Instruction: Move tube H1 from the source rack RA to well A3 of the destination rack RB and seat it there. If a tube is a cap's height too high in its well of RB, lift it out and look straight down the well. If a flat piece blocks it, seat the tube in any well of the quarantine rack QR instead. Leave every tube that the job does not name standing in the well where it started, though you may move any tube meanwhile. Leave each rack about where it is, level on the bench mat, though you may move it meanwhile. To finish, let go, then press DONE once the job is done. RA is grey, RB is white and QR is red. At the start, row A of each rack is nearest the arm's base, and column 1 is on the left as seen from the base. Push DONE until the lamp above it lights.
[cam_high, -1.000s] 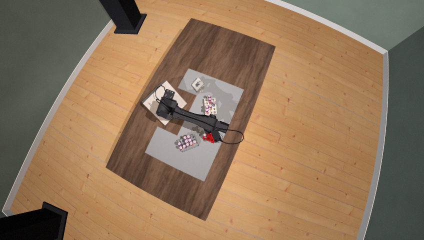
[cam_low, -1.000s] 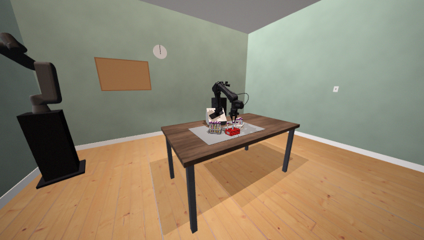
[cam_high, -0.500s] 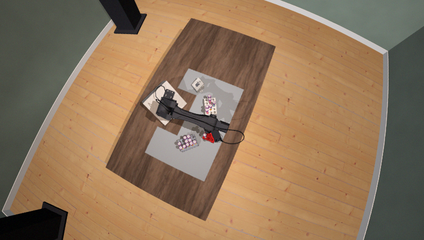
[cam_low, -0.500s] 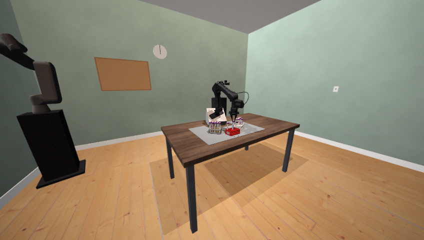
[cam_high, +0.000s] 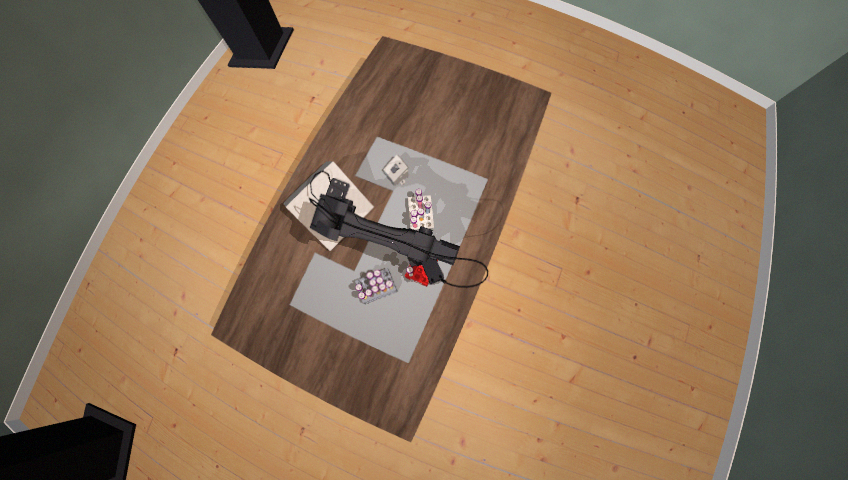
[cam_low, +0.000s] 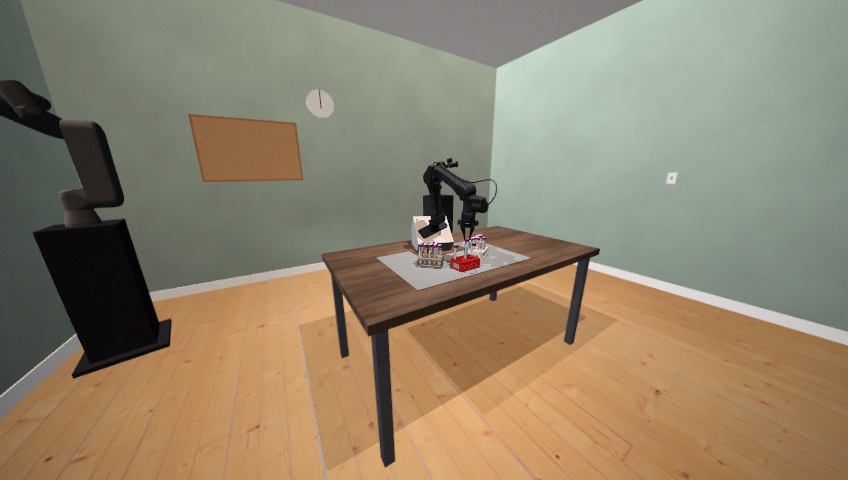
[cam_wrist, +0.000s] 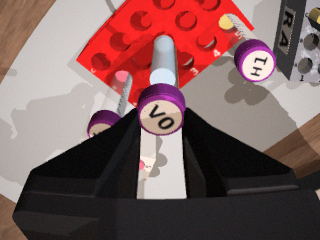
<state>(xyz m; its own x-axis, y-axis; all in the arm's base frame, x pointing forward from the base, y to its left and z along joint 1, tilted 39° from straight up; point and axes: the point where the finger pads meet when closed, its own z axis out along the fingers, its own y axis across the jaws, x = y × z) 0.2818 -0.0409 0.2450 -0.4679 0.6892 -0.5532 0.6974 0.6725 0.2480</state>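
In the wrist view my gripper (cam_wrist: 161, 118) is shut on a purple-capped tube (cam_wrist: 162, 111) whose cap mark reads like "VO". I hold it upright over the red rack QR (cam_wrist: 160, 23), its lower end above the wells near the rack's near edge. Tube H1 (cam_wrist: 255, 60) stands in a well at the red rack's corner, toward the grey rack RA (cam_wrist: 300, 34). Another purple cap (cam_wrist: 103, 122) shows beside my left finger, partly hidden. From above, my gripper (cam_high: 429, 270) is over the red rack (cam_high: 418, 274).
The grey rack (cam_high: 370, 287) with several capped tubes stands left of the red rack. The white rack RB (cam_high: 416, 208) with several tubes stands farther along the mat. The DONE box (cam_high: 393, 165) sits beyond it. The arm's cable loops off the table's right edge.
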